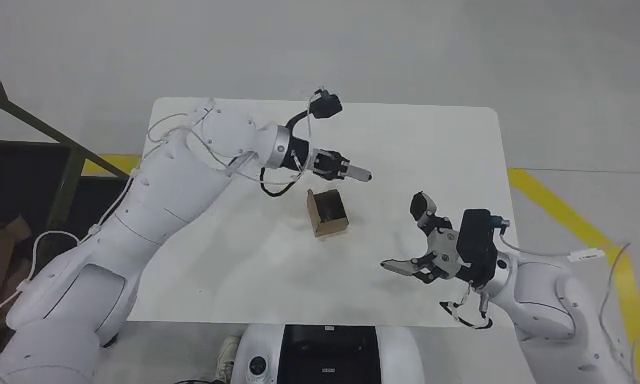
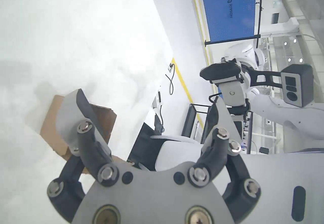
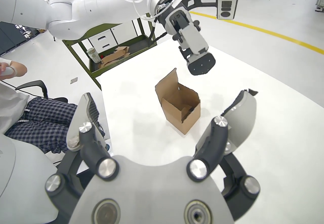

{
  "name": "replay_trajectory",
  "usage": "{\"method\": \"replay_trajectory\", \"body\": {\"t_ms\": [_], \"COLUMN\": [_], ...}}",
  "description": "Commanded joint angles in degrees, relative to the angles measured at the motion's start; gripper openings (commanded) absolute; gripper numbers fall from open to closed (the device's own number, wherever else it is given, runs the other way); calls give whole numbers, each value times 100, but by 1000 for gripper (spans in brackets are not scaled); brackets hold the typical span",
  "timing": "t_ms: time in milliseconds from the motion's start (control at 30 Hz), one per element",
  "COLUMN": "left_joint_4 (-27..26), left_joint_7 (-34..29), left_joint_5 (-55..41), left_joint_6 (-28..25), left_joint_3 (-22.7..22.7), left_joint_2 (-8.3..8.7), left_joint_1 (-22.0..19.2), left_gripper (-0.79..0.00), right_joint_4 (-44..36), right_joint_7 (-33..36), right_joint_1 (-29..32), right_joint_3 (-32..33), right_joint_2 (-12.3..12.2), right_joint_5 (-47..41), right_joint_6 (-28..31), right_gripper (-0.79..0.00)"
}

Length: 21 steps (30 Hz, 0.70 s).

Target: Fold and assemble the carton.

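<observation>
Top view: where's the carton (image 1: 327,212)?
— Frame centre, upright on the white table (image 1: 430,134), lid flap open, untouched.
— Fingers?
— Left gripper (image 1: 356,172) spread, just above it; right gripper (image 1: 410,236) wide, lower right.

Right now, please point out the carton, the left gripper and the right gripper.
carton (image 3: 173,114): right wrist view, outer side wall.
left gripper (image 1: 360,173): top view, between its fingertips.
right gripper (image 1: 402,234): top view, between its fingertips.

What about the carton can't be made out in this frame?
Underside of the carton: hidden against the table, every view.
Its inner floor, right wrist view: shadowed behind the near walls.
Left wrist view: a finger of the left gripper covers much of the carton.
Top view: flap details too small.
</observation>
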State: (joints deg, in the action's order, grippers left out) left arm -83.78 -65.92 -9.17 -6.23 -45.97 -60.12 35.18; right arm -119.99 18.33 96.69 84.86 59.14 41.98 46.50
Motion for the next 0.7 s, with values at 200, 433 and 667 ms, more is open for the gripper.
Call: {"method": "replay_trajectory", "body": {"t_ms": [200, 433, 667], "left_joint_4": [-530, -788, -1049], "left_joint_7": [-166, -216, -357], "left_joint_5": [563, 927, 1207], "left_joint_6": [-1103, -1569, -2232], "left_joint_3": [-1197, -2099, -2792], "left_joint_2": [405, 672, 874], "left_joint_1": [718, 1360, 1968], "left_gripper": [0, 0, 0], "right_joint_4": [75, 144, 130], "right_joint_7": [199, 427, 433], "right_joint_1": [-182, -482, -710], "right_joint_3": [-308, -680, -950], "right_joint_2": [-2, 15, 42], "right_joint_5": [-97, -199, -104], "right_joint_6": [-132, -385, -670], "right_gripper": [0, 0, 0]}}
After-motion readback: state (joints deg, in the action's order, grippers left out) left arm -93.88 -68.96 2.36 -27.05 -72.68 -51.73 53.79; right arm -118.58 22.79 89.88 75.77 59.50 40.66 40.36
